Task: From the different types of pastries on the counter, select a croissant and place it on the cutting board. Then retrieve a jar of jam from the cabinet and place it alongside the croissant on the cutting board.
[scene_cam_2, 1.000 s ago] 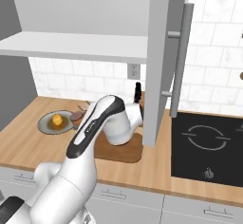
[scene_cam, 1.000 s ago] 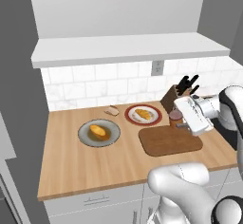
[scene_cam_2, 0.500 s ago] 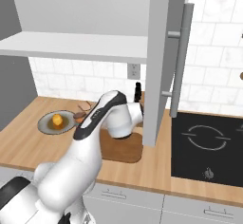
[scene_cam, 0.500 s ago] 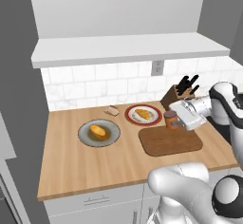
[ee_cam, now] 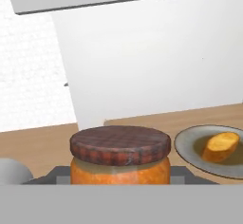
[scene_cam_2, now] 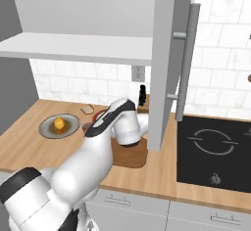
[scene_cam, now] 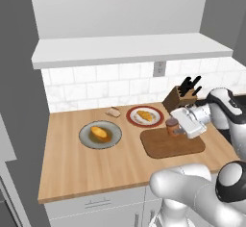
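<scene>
The end effector (scene_cam: 177,131) is clamped on the jar of jam (scene_cam: 171,125), held over the middle of the cutting board's back edge. The croissant (scene_cam: 144,116) lies on a red plate (scene_cam: 133,120) just beyond the board, not on it, so the first step appears undone. Risk: the jar sits close to the board's edge and could tip off onto the surface (scene_cam: 72,163) if released there. The knife block (scene_cam: 178,97) crowds the rear; open board lies forward and right.
</scene>
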{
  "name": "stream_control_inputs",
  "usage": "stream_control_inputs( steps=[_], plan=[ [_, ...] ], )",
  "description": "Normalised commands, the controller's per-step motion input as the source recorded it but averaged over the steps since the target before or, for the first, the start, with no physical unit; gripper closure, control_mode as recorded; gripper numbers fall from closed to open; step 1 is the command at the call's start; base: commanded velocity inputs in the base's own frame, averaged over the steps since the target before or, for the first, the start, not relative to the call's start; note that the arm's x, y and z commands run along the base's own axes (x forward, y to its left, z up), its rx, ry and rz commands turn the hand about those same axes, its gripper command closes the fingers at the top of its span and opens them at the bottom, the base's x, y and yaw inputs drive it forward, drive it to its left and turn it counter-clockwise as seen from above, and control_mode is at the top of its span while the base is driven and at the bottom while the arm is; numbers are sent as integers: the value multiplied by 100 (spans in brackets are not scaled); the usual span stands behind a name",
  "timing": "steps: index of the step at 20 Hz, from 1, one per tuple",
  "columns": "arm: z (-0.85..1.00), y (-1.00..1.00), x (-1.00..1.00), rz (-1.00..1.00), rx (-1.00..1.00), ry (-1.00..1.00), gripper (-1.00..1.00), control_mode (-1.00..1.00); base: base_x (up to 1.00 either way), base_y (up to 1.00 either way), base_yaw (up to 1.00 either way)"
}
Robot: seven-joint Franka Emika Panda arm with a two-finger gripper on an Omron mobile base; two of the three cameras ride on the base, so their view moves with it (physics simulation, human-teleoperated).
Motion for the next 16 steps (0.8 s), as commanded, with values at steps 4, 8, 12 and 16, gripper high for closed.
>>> stream_control_inputs(
  steps=[4,8,12,16],
  plan=[
    [-36,0,30,0,0,-7,100,-100,0,0,0],
    [-26,0,4,0,0,0,100,-100,0,0,0],
    [-27,0,3,0,0,1,100,-100,0,0,0],
    [-19,0,9,0,0,0,100,-100,0,0,0]
  ],
)
